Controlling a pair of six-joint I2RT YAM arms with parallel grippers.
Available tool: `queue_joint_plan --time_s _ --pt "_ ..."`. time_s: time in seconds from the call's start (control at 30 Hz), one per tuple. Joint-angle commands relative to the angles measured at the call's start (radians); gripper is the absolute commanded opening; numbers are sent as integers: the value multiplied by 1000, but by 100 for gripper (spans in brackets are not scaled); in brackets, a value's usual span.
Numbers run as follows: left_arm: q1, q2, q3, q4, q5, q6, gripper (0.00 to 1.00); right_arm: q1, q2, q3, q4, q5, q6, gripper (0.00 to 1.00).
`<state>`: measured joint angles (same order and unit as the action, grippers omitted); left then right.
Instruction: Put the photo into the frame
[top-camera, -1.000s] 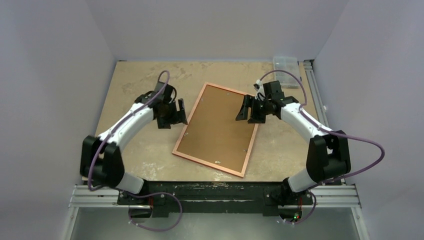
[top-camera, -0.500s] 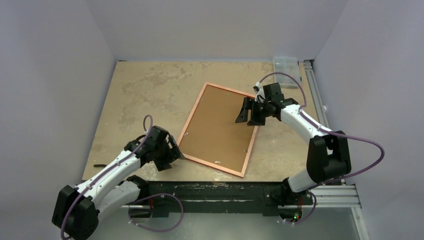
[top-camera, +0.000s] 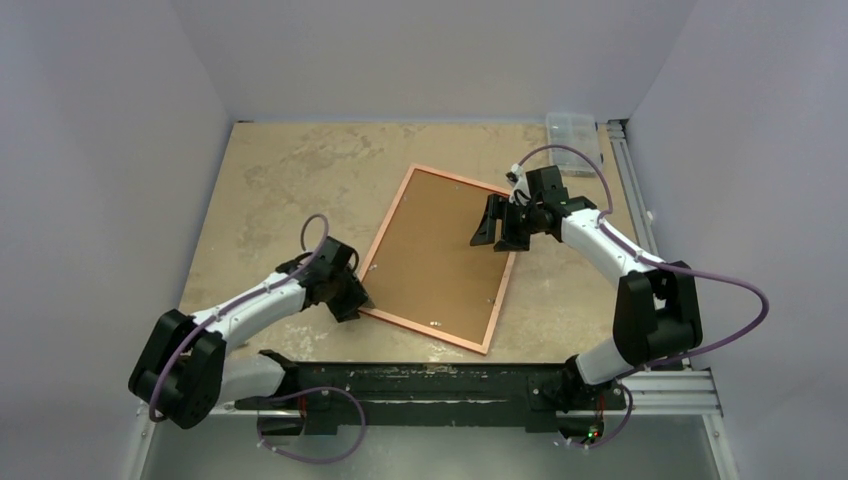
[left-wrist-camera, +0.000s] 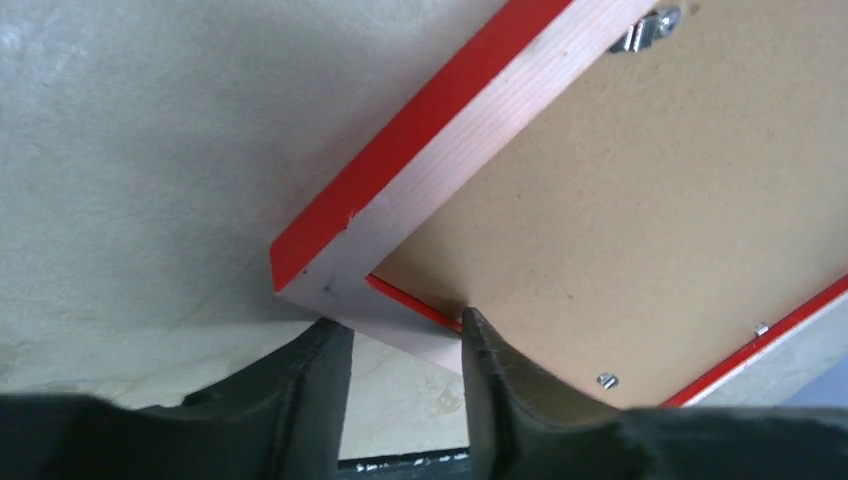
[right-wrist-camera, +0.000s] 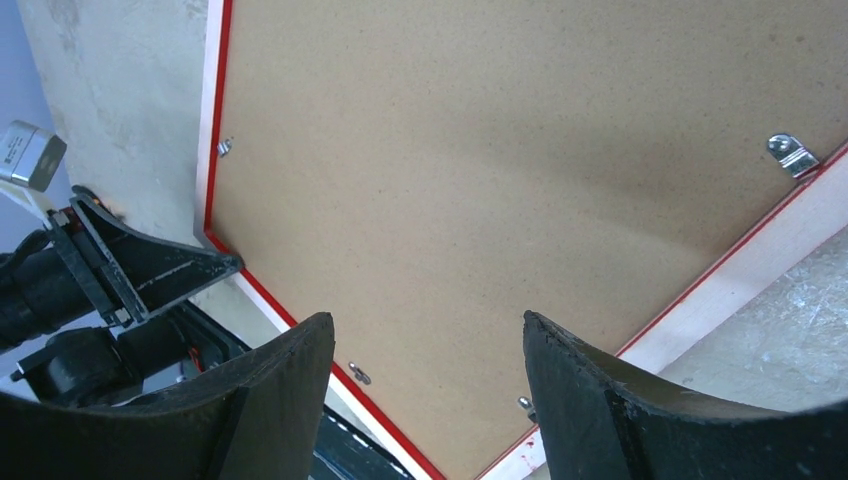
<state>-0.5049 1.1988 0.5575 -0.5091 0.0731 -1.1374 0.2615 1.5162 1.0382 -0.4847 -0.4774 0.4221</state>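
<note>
The frame lies face down and skewed on the bench, with its pale wood rails and a brown board turned up and red showing along its outer side. The left fingers stand at its near left corner, set narrow. One is outside the near rail and the other is on the inner edge where rail meets board, so the rail runs through the gap between them. I cannot tell whether they press on it. The rest of the frame stretches away ahead and to the right of them. The right fingers stand wide over the far right part of the board, holding nothing, with bare board in the gap between them. I cannot tell whether their tips touch it. A small metal clip sits at the board's edge ahead and right of them, and the left fingers show past their left tip. A clear box sits at the bench's far right corner, apart from the right fingers on their wrist side.
</note>
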Motion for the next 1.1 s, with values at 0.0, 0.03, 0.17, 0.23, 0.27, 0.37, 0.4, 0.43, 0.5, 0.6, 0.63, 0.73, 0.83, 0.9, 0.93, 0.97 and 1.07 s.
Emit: queue_joint_plan --time_s 0.0,0.03,0.17,0.23,0.27,0.37,0.4,0.43,0.5,0.6,0.63,0.73,0.83,0.9,0.93,0.97,1.07 --pt "0 72 98 -11 -92 68 31 -4 -11 -1 17 -24 -21 68" --pt "1 91 131 -30 -114 92 25 -4 -12 1 14 -22 -23 68" --pt "31 186 245 -87 -124 202 6 -4 -15 8 -5 -6 -38 68" --pt "67 236 287 -94 -112 264 3 -4 -18 11 -14 5 -45 68" --pt "89 257 310 -96 -100 296 2 -4 -20 12 -18 12 -48 68" --pt "145 333 377 -81 -59 402 1 -4 -25 11 -24 36 -56 68" --pt "162 366 415 -88 -49 431 0 -4 -24 11 -26 41 -58 68" --pt "176 406 458 -106 -43 460 0 -4 -24 11 -26 44 -60 68" --pt "192 481 558 -129 -36 509 0 -5 -22 10 -28 50 -64 68" --pt "198 560 663 -163 -5 542 5 -4 -27 12 -40 68 -73 68" --pt "198 562 674 -167 10 540 12 -4 -31 14 -45 75 -75 68" --pt "198 475 634 -149 56 498 39 -4 -49 14 -59 94 -81 68" --pt "197 353 546 -136 92 429 59 -4 -59 12 -63 96 -84 69" --pt "192 281 470 -129 118 374 67 -4 -57 12 -62 93 -84 69" --pt "184 247 445 -124 128 341 69 -4 -55 12 -62 92 -84 69" --pt "172 221 398 -110 143 313 74 -5 -52 13 -60 89 -82 69" --pt "99 165 335 -96 127 226 81 -4 -50 11 -57 88 -83 69"
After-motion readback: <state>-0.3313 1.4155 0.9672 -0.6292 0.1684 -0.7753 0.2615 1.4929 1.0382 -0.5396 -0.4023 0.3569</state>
